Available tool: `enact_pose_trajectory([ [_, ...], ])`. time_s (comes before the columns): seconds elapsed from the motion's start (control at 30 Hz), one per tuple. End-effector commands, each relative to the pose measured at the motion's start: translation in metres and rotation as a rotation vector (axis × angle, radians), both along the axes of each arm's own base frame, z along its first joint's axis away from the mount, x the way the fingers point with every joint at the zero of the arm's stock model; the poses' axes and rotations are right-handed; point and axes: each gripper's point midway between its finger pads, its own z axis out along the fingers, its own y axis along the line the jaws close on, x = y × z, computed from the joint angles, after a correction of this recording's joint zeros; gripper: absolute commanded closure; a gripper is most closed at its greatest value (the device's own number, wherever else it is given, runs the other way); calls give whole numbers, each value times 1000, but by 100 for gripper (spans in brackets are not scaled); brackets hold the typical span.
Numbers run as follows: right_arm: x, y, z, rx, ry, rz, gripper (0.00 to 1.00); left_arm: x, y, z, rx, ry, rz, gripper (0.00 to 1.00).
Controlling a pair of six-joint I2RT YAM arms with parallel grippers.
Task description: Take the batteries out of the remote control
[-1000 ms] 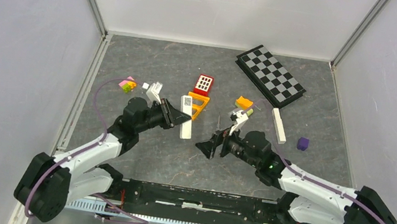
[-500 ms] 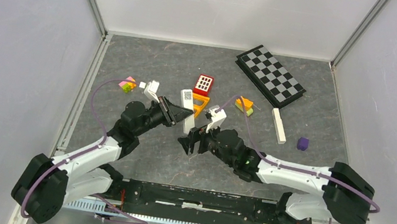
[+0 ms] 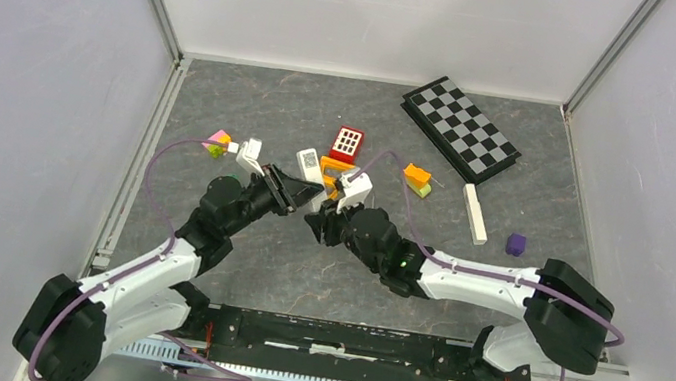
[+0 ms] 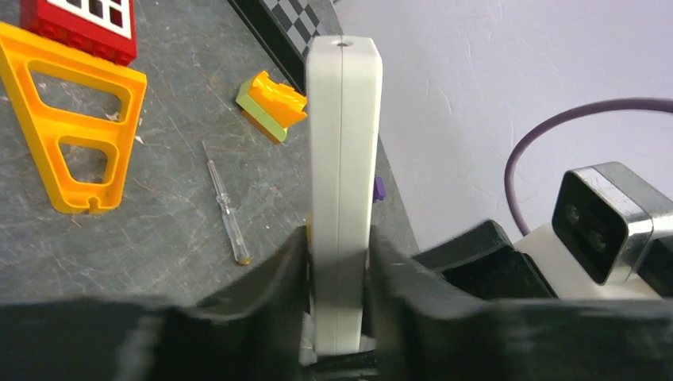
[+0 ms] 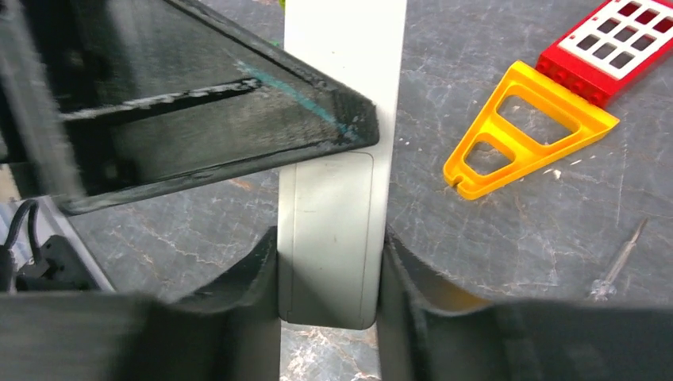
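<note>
Two sets of fingers now grip one white remote [image 3: 308, 161], where a second ago only one did; that is the change.

From the left: the left fingers [image 3: 289, 188] hold the remote clamped by its faces, lifted above the middle of the table [image 3: 255, 107], as they did before, though raised a little higher. The right fingers [image 3: 321, 220], a second ago spread wide and apart from it on the right, have swung in leftward and narrowed onto its near end. In my judgement this readies the remote for its cover to be worked off; no batteries show in any view, so I take them to be inside it.

The left wrist view shows the remote [image 4: 343, 159] edge-on with its seam, pinched between the left fingers [image 4: 290, 270]. It also shows a thin screwdriver [image 4: 226, 214] lying beside the orange frame [image 4: 71, 135], which the top view barely resolves.

The right wrist view alone shows the remote's back [image 5: 327, 230] with the outline of a closed panel. The right fingers [image 5: 254, 270] press against both of its long edges, and one left finger crosses it higher up.

The top view shows what lies further right: the red brick [image 3: 347, 142], the orange-and-green block [image 3: 417, 177], the checkerboard [image 3: 460, 128] near the far right corner, the white bar [image 3: 475, 214] and the purple block [image 3: 515, 244].
</note>
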Motion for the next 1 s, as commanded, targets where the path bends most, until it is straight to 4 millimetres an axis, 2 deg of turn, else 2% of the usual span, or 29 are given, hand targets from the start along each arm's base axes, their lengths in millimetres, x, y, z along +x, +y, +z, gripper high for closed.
enact_pose_trajectory([
  [0.0, 3, -1, 19, -6, -87, 29, 88, -4, 2, 5, 2, -15, 3, 53],
  [0.13, -6, -18, 5, -46, -91, 66, 96, -1, 7, 3, 102, -34, 17, 10],
  [0.2, -8, -29, -1, -66, -85, 69, 97, 2, 11, 1, 165, -37, 21, 0],
  [0.33, -20, -50, -15, -101, -86, 138, 97, 4, 10, 4, 242, -53, -44, 0],
  [0.4, -31, -56, -19, -107, -96, 217, 98, 3, 4, 4, 248, -55, -131, 4],
  [0.5, -41, -65, -22, -122, -117, 313, 98, -12, -15, 9, 217, -91, -359, 12],
  [0.67, -37, -88, -21, -134, -155, 352, 100, -39, -39, 20, 141, -117, -661, 17],
  [0.77, -36, -95, -16, -158, -209, 376, 100, -43, -46, 17, 126, -79, -736, 22],
  [0.87, -37, -100, -18, -228, -253, 412, 100, -45, -49, 16, 132, -74, -761, 33],
  [0.97, -39, -103, -19, -262, -296, 437, 100, -44, -49, 14, 147, -70, -749, 32],
])
